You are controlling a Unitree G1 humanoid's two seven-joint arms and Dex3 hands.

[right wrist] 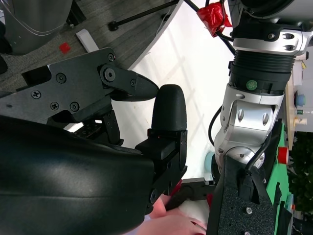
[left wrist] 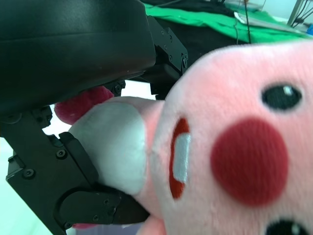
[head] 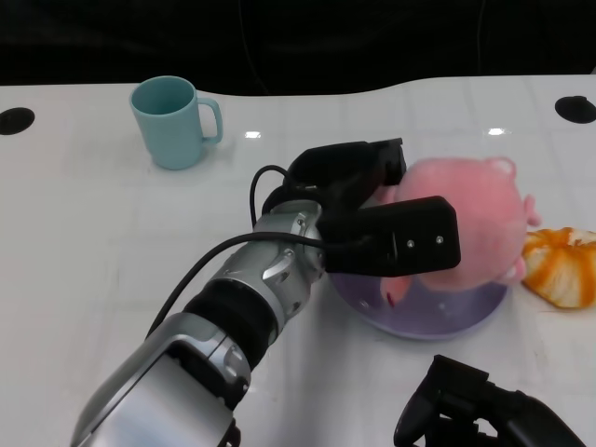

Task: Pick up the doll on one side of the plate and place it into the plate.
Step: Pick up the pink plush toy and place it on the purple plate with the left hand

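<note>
**Left hand gripped pink doll over the plate**

Left hand [head: 377, 209] reached across the tabletop [head: 112, 242] on its silver forearm and held the pink doll [head: 475, 223], black fingers [head: 400, 237] wrapped around the doll's near side. Left wrist view confirmed the hold: fingers [left wrist: 83, 196] around the doll's [left wrist: 234, 147] white belly, with its red nose and black eye close to the lens.

Doll sat over the lavender plate [head: 438, 312], covering most of it; its far side bulged past the plate's rim. Whether the doll rested on the plate or hung just above it could not be told.

Right hand [head: 475, 405] lay low near the plate's near edge, at the frame's bottom. Right wrist view showed its fingers [right wrist: 166, 112] closed, nothing between them, well clear of the doll [right wrist: 176, 223].

An orange plush toy [head: 563, 265] lay just beside the plate on its right, near the doll. A teal mug [head: 172, 121] stood upright well away from the plate, toward the far left, handle pointing toward the plate's side.
</note>
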